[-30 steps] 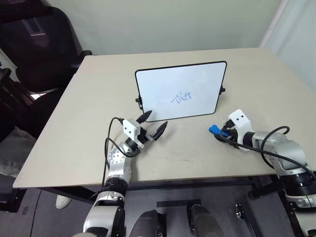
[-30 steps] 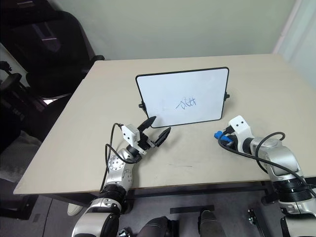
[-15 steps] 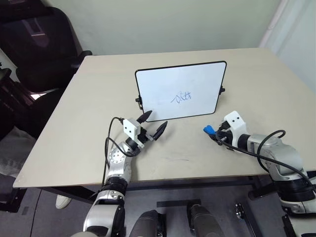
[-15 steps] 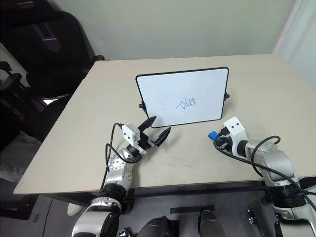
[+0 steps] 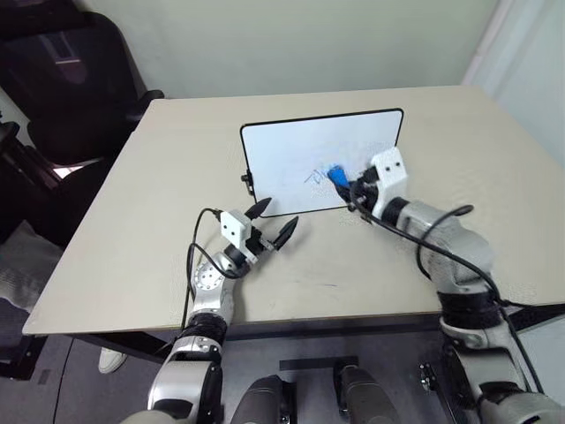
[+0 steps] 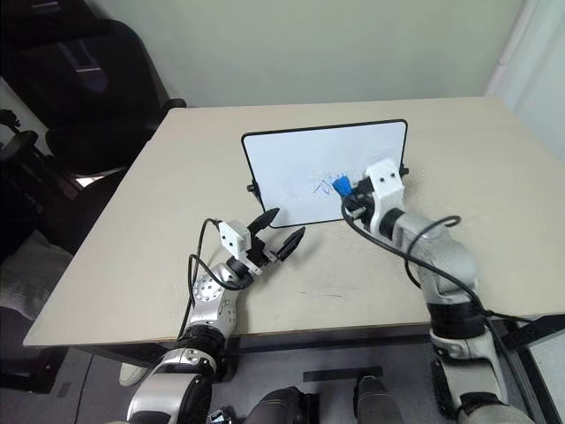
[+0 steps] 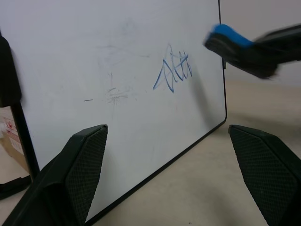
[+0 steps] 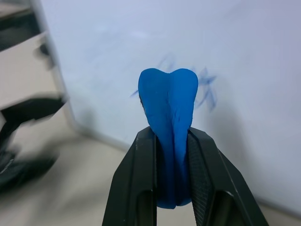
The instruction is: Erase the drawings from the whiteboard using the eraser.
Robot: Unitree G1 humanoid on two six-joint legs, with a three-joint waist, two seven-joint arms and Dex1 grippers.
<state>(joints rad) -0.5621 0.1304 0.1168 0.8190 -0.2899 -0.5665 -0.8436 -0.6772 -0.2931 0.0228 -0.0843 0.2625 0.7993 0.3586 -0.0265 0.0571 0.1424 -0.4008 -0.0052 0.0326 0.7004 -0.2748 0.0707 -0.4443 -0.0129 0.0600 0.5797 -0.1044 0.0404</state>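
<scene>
The whiteboard (image 5: 282,159) stands upright near the middle of the table, its face toward me. The drawings (image 7: 173,74), a small blue scribble, sit at about the board's centre. My right gripper (image 5: 346,183) is shut on the blue eraser (image 8: 168,117), held up in front of the board. The eraser (image 5: 336,174) hangs just right of the scribble; I cannot tell whether it touches the board. My left gripper (image 5: 279,215) is open and holds nothing. It hovers low in front of the board's lower left corner, pointing at the board's face.
The beige table (image 5: 150,256) extends wide on both sides of the board and toward its front edge. A black chair (image 5: 71,79) stands off the table's far left corner. A pale wall runs behind the table.
My right gripper, shut on the eraser, rose from the table at the right and swung left up to the board's face beside the scribble. The left gripper stayed put.
</scene>
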